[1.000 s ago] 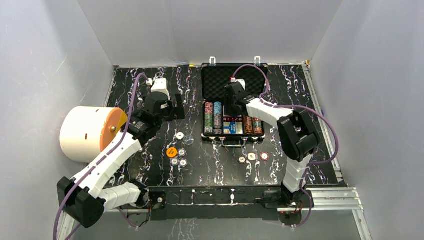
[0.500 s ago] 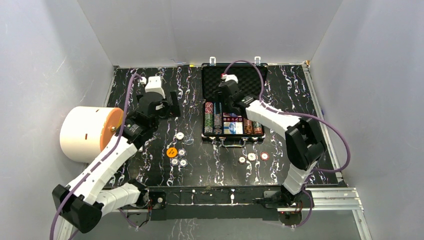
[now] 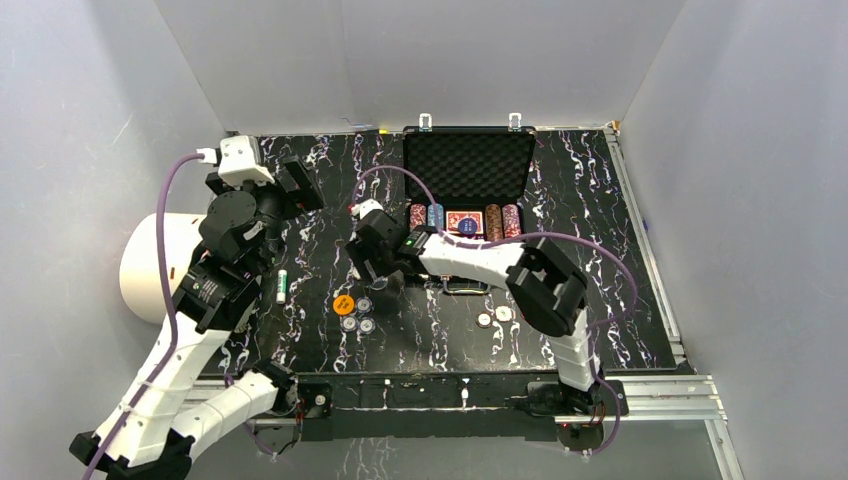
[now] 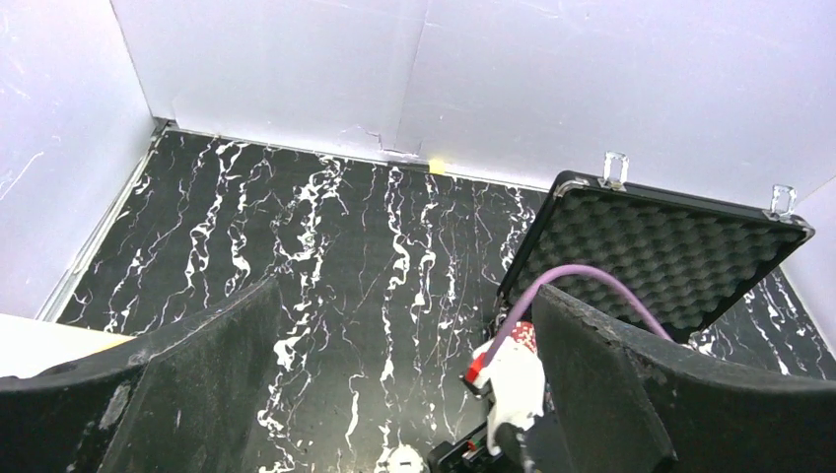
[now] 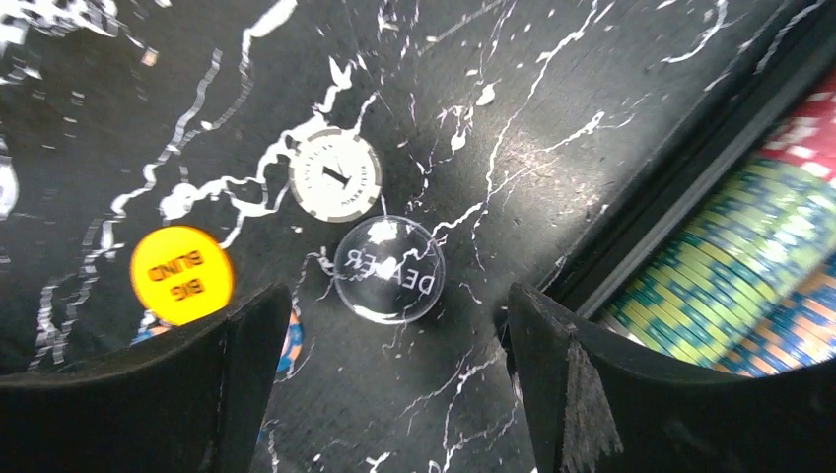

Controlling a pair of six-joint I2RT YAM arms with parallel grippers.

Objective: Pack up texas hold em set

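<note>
The black briefcase (image 3: 467, 165) lies open at the back, with rows of poker chips (image 3: 430, 215) and a red card deck (image 3: 463, 222) in its tray. My right gripper (image 3: 372, 270) hangs low over the table left of the case, open and empty. In the right wrist view its jaws (image 5: 394, 305) straddle a clear DEALER button (image 5: 387, 269). A white chip (image 5: 335, 177) and a yellow BIG BLIND button (image 5: 181, 276) lie beside it. My left gripper (image 3: 290, 190) is raised at the back left, open and empty (image 4: 404, 291). No die shows.
The big white drum (image 3: 150, 270) lies at the left, partly behind my left arm. A small green-and-white cylinder (image 3: 283, 285) lies near it. Loose chips lie left of the case (image 3: 358, 324) and in front of it (image 3: 494, 317). White walls enclose the table.
My right gripper swung from above the case to the table left of it, down over the buttons. My left arm rose and drew back to the left, uncovering the cylinder.
</note>
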